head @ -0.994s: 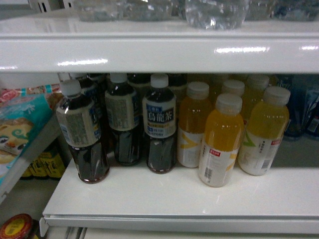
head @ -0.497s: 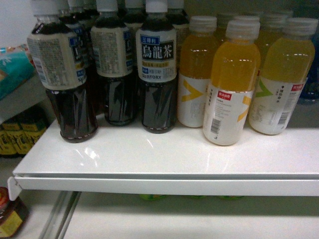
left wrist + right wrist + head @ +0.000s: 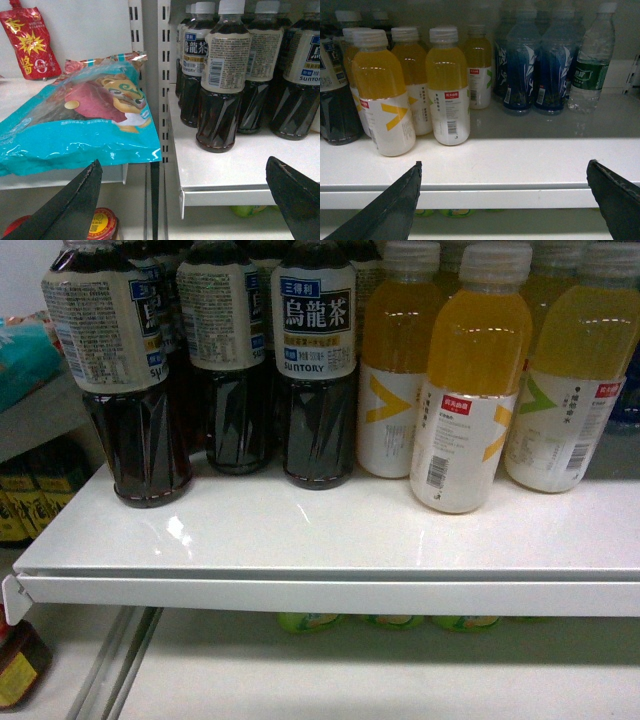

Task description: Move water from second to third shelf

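A white metal shelf (image 3: 330, 540) spans the head view, its front edge running straight across and its left front corner ending beside a lower side rack. Along the back of the shelf's left half stand the dark tea bottles (image 3: 314, 360) with cream labels, one of them set forward near the left edge. To their right crowd the yellow juice bottles (image 3: 468, 380) with white lower labels, one standing a little ahead of the rest. In the right wrist view, a group of blue drink bottles (image 3: 530, 70) follows the juice toward the shelf's right end, and the water (image 3: 590, 65), a clear ribbed bottle with a green label, stands upright at the far right, just beside the blue ones and near the back. On the side rack left of the shelf lies a teal snack bag (image 3: 75, 120) printed with a cartoon figure, with a red pouch (image 3: 29, 42) leaning against the wall behind it. The bottoms of green items show below the shelf's front edge. The left gripper (image 3: 185, 200) is spread wide and holds nothing; the right gripper (image 3: 505, 200) is likewise spread wide and empty, in front of the shelf edge.
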Robot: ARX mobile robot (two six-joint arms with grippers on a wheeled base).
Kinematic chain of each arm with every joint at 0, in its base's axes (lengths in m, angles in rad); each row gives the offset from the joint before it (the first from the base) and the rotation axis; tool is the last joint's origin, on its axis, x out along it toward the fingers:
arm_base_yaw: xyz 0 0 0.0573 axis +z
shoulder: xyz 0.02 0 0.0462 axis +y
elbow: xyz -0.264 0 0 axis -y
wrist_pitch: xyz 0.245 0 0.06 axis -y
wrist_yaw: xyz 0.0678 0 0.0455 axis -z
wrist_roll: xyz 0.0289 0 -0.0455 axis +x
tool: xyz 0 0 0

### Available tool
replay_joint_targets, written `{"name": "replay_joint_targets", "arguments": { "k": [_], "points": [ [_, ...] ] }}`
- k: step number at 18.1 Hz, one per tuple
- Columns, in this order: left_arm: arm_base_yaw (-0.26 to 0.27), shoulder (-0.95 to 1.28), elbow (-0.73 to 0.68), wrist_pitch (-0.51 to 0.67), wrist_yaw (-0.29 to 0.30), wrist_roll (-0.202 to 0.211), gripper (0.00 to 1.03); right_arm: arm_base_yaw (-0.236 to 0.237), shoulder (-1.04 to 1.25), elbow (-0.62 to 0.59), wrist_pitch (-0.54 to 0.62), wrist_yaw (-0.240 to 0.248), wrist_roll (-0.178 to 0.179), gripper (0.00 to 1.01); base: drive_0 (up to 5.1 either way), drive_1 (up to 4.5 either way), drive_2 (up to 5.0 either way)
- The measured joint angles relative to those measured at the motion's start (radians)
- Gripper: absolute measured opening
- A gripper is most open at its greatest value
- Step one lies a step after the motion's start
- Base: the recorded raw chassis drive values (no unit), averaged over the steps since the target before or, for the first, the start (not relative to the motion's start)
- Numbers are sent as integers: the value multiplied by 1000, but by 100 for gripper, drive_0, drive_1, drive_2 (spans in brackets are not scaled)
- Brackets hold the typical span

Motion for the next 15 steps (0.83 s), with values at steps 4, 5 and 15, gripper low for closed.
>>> {"name": "replay_joint_targets", "arguments": {
  "k": [4, 5, 15],
  "points": [
    [0, 0, 0, 0, 0, 0, 98, 0, 0, 0, 0, 0, 0, 98, 0, 0, 0],
    [0, 0, 0, 0, 0, 0, 98, 0, 0, 0, 0, 0, 0, 98, 0, 0, 0],
    [0, 0, 0, 0, 0, 0, 98, 0, 0, 0, 0, 0, 0, 98, 0, 0, 0]
  ]
}}
